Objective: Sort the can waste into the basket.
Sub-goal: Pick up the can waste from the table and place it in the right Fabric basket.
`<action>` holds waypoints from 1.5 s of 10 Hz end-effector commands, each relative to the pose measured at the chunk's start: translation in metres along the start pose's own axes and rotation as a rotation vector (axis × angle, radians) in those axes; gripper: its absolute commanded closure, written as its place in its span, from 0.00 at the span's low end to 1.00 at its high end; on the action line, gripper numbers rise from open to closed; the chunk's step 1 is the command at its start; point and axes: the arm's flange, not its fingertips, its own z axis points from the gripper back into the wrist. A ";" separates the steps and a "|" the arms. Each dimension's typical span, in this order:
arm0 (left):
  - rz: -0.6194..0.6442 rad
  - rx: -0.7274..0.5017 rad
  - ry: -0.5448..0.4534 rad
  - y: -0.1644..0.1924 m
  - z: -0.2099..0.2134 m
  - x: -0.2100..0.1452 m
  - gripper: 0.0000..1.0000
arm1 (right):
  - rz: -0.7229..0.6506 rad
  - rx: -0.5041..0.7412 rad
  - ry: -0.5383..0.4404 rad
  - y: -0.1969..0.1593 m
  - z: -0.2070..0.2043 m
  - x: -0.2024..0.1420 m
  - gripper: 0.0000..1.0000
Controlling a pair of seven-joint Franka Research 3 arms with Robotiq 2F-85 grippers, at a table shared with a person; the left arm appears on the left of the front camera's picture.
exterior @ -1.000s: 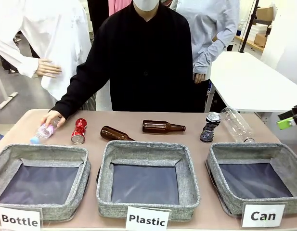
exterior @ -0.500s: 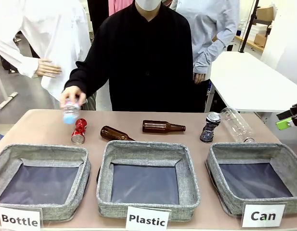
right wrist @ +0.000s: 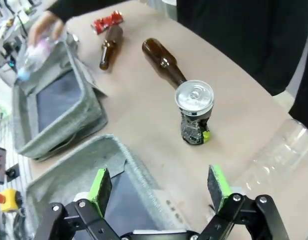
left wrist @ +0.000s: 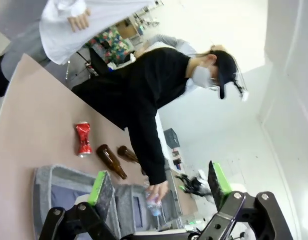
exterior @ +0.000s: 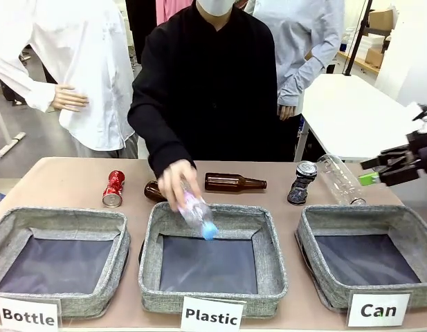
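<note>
The red crushed can (exterior: 113,188) lies at the table's left, and shows again as the red can (left wrist: 83,139) and the red can (right wrist: 107,21). Right of centre, the dark crushed can (exterior: 302,182) stands upright; in the right wrist view the dark can (right wrist: 194,112) is ahead of my fingers. The "Can" basket (exterior: 358,213) sits at the front right, its rim (right wrist: 119,150) just below my right gripper (right wrist: 158,184). That gripper is open, holds nothing, and hangs at the right gripper (exterior: 379,169) spot above the basket's far right corner. My left gripper (left wrist: 158,182) is open, high off the table.
A person's hand holds a small clear bottle (exterior: 194,207) over the "Plastic" bin (exterior: 268,256). Two brown bottles (exterior: 234,182) (exterior: 154,190) lie mid-table. A large clear bottle (exterior: 340,180) lies beside the dark can. The "Bottle" bin (exterior: 61,216) stands front left.
The person lifted the small clear bottle from the table's left and carried it over the "Plastic" bin. My right gripper moved in from the right edge toward the dark can.
</note>
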 end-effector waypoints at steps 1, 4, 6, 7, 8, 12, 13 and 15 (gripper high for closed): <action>0.004 -0.078 0.126 -0.014 0.038 -0.004 0.00 | 0.012 -0.005 0.001 -0.036 -0.023 0.003 0.00; -0.010 -0.088 0.085 -0.023 0.038 -0.011 0.00 | 0.029 0.062 0.014 -0.049 -0.049 0.002 0.00; -0.010 -0.088 0.085 -0.023 0.038 -0.011 0.00 | 0.068 0.089 0.056 -0.053 -0.073 0.005 0.00; -0.010 -0.088 0.085 -0.023 0.038 -0.011 0.00 | 0.091 0.115 0.068 -0.056 -0.085 0.007 0.00; -0.010 -0.088 0.085 -0.023 0.038 -0.011 0.00 | 0.096 0.105 0.086 -0.059 -0.095 0.008 0.00; -0.010 -0.088 0.085 -0.023 0.038 -0.011 0.00 | 0.088 0.111 0.079 -0.078 -0.135 0.001 0.00; -0.010 -0.088 0.085 -0.023 0.038 -0.011 0.00 | 0.100 0.126 0.044 -0.083 -0.142 -0.001 0.00; -0.010 -0.088 0.085 -0.023 0.038 -0.011 0.00 | 0.118 0.139 0.045 -0.089 -0.154 -0.007 0.00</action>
